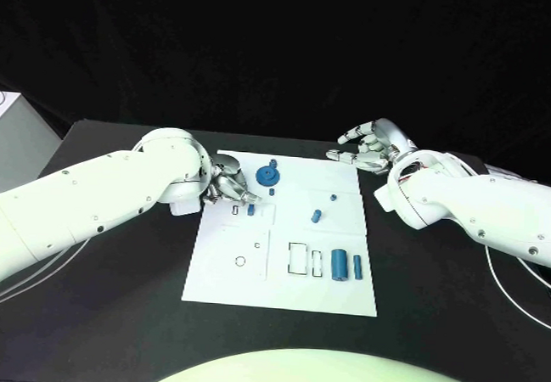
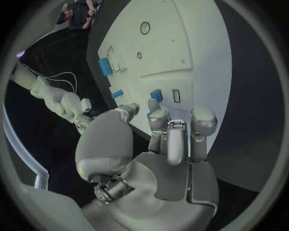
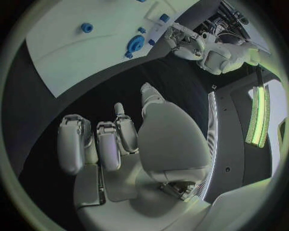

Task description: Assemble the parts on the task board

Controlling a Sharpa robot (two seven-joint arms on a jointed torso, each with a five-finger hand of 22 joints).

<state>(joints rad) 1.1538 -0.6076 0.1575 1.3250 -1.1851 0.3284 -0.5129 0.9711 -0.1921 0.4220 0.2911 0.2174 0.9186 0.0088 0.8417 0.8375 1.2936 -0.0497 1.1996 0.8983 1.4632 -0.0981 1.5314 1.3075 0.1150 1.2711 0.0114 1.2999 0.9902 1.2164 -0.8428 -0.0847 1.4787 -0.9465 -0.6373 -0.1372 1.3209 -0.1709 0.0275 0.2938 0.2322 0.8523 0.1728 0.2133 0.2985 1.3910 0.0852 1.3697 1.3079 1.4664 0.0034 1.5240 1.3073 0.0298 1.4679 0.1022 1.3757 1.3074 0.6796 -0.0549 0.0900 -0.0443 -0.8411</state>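
While the left hand [image 1: 225,187] moves well above the left side of the white task board [image 1: 247,283], its fingers curl down near a small blue part [image 1: 252,211], but I cannot tell if it holds anything. A blue round gear part [image 1: 270,175] sits just beside it. More blue parts [image 1: 341,263] lie lower on the board. The right hand [image 1: 371,147] hangs past the board's far right corner, over the black table [image 1: 98,319], with fingers partly curled and nothing in it.

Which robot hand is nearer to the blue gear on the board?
The left. The left robot hand moves above the task board's left edge just beside the blue gear; the right robot hand hovers off the board's far right corner, farther away.
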